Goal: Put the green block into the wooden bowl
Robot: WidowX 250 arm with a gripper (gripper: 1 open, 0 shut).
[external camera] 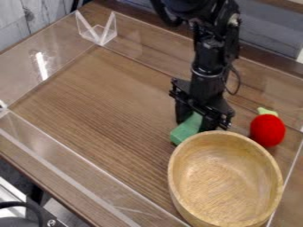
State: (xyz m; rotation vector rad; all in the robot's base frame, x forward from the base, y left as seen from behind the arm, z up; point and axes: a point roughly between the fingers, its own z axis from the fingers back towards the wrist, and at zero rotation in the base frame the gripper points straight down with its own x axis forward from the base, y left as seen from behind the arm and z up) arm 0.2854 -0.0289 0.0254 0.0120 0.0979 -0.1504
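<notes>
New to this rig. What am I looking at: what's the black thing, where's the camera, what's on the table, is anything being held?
The black thing is a single robot arm reaching down from the top of the picture, ending in a gripper that points straight down. There is one view only, from a camera set above and to one side of the table. The surface is a wood-grain table edged by clear plastic walls. On it are a large wooden bowl, empty, a red round fruit-like object with a green top, and a small green block. The gripper is shut on the upper end of the green block, which hangs tilted from it, just beside the bowl's rim. Whether its lower end touches the table is not clear.
</notes>
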